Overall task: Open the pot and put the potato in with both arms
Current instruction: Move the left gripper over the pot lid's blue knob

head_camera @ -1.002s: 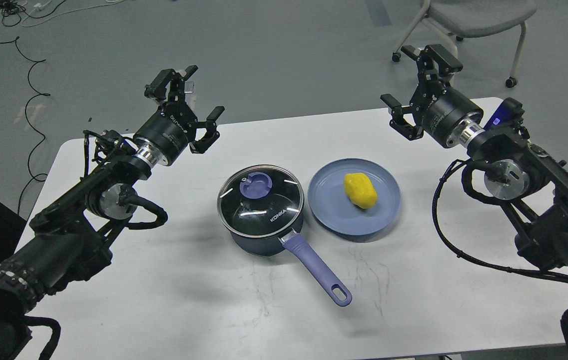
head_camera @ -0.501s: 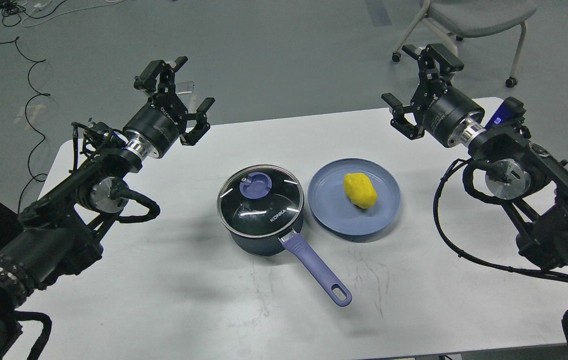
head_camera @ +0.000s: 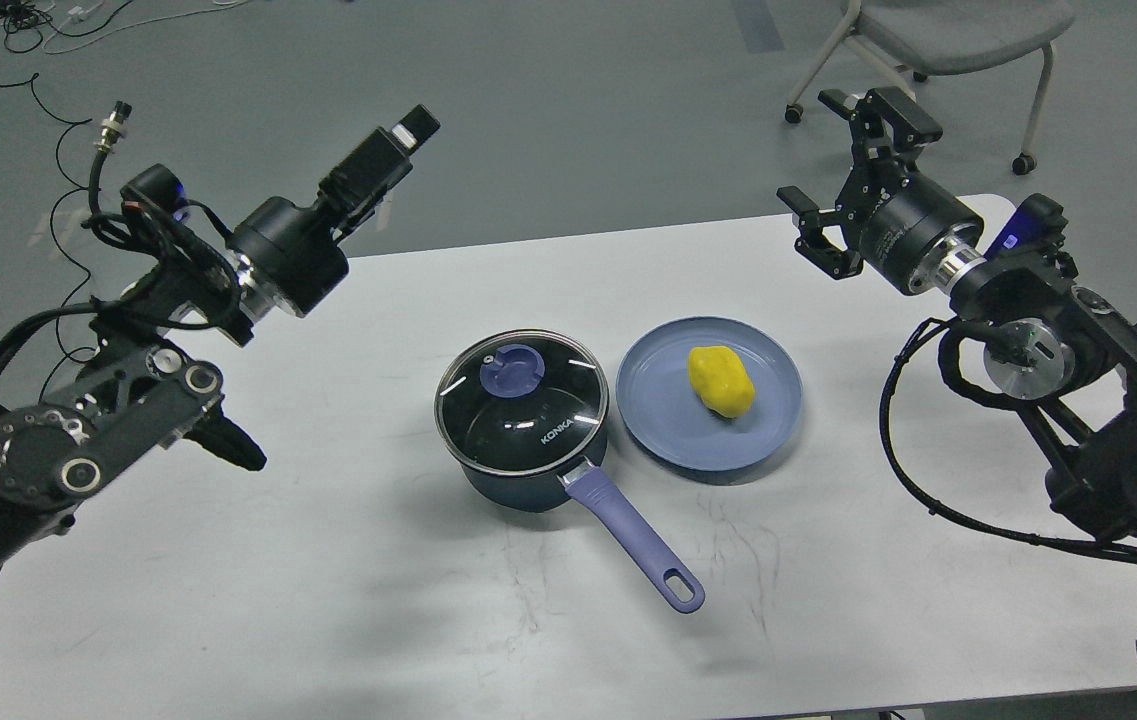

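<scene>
White bench [head_camera: 328, 560] holds the lidded pot [head_camera: 524, 420] and potato [head_camera: 721, 381]. Right pincer [head_camera: 853, 170] is spread wide, grasping nothing; the left pincer [head_camera: 398, 140] I cannot tell. A clumsy grab could make the lid [head_camera: 520, 398] slip.

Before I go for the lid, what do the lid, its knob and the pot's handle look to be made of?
The lid looks like clear glass in a bright metal rim: sharp light streaks on top, and the dark inside shows through it. Its knob looks like matte purple plastic or silicone, with no glare. The handle has the same lavender, satin look, probably a soft-touch plastic coating; the core cannot be told.
</scene>
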Controlling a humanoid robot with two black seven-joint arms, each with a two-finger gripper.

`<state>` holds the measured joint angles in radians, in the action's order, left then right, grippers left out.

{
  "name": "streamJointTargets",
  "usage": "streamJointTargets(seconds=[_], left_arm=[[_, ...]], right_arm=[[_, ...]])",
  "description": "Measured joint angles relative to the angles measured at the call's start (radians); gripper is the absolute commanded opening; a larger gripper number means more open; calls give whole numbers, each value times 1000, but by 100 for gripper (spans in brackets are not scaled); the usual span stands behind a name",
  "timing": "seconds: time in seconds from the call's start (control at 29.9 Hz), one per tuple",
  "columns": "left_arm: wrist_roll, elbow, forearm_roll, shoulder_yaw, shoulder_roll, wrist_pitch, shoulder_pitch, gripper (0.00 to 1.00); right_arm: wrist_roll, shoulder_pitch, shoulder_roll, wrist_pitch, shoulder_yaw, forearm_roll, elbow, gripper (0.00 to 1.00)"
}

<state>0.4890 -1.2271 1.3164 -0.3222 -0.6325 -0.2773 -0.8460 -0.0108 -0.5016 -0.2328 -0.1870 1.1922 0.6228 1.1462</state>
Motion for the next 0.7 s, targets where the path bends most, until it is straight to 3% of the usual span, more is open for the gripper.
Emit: streamJointTargets(seconds=[0.1,0.3,0.5,0.7], left_arm=[[0,-17,151,75,-9,-119,2,98],[0,-5,465,108,-16,-194,4,98],[0,37,574,122,-5,-211,5,98],[0,126,577,228,34,-212,0,98]], right_arm=[[0,1,0,3,0,0,0,100],[0,2,-1,4,-2,0,0,100],[0,3,-5,4,-1,0,0,100],[0,3,-5,4,0,0,0,100]])
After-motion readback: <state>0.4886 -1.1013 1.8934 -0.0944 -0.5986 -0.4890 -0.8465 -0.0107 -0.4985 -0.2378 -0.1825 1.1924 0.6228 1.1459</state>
